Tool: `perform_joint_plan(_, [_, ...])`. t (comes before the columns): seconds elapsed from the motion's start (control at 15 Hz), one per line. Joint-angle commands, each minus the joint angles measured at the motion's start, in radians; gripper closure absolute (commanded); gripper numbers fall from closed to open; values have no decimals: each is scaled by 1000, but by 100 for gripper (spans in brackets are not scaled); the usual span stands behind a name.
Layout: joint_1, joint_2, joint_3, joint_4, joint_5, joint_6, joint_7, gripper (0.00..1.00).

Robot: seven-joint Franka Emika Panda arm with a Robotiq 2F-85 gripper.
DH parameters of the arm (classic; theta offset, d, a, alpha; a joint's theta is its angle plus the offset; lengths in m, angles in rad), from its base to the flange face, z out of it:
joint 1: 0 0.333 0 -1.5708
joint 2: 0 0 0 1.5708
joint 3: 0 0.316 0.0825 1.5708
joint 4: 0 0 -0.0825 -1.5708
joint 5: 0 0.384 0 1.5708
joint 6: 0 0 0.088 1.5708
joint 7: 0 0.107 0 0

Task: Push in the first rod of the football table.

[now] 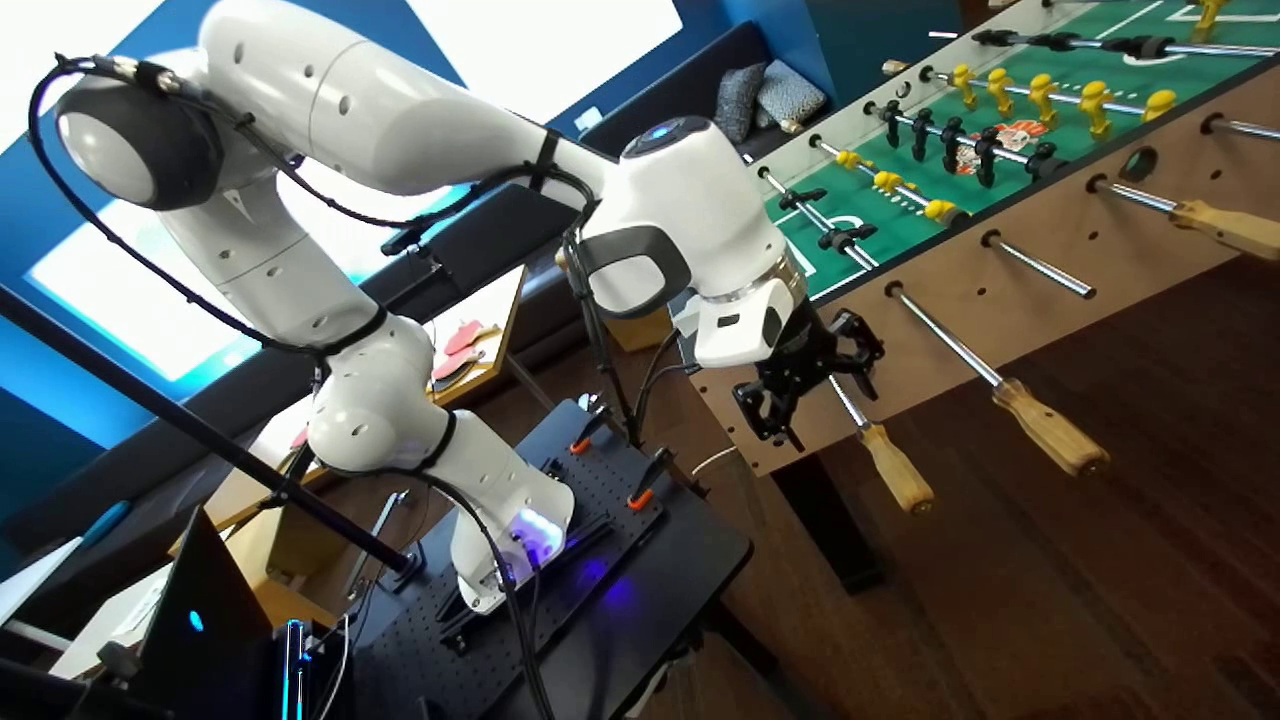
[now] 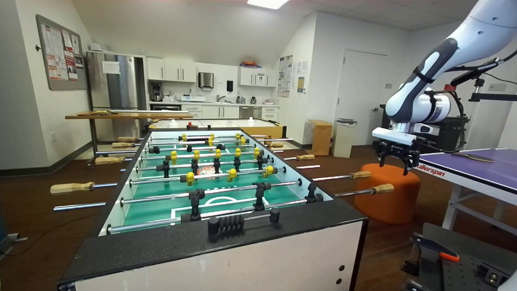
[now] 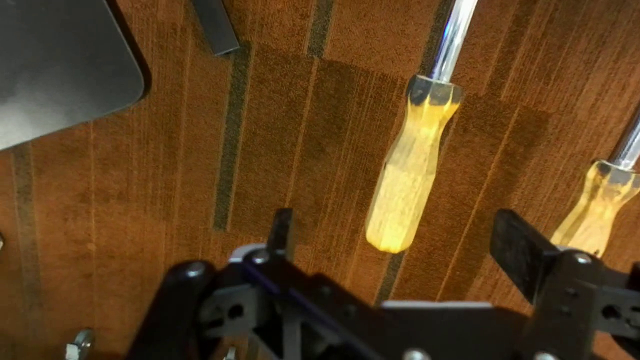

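**Wide-set gripper (image 2: 394,168) hangs near the first rod (image 2: 353,192), which looks unpushed**

In an exterior view the room is part kitchen, part games space: white cabinets (image 2: 173,70) at the far end, a purple ping-pong table (image 2: 490,171) on the right. Dark plank flooring (image 1: 1100,580) is the only surface seen beneath the rod's free end. The black-topped football table (image 2: 121,254) runs near to far. The first rod juts from its right side at the near end. Its metal should prove stiff and slick, sliding lengthwise with modest drag and spinning freely. The handle (image 3: 410,172) looks like firm wood, tapered and hard to harm; I would grip its thick part, or press squarely on the blunt end. A careless sweep could clip the neighbouring handle (image 3: 597,210), just farther along. The gripper's fingers (image 3: 520,245) stand well apart, holding nothing; their exact height above the handle I cannot tell.
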Motion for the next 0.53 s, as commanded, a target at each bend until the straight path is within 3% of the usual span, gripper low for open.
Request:
perform_joint_plan(0.0, [26,109,-24,80,91,15,-12,0])
perform_joint_plan(0.47, [55,275,-36,157,122,142,-63,0])
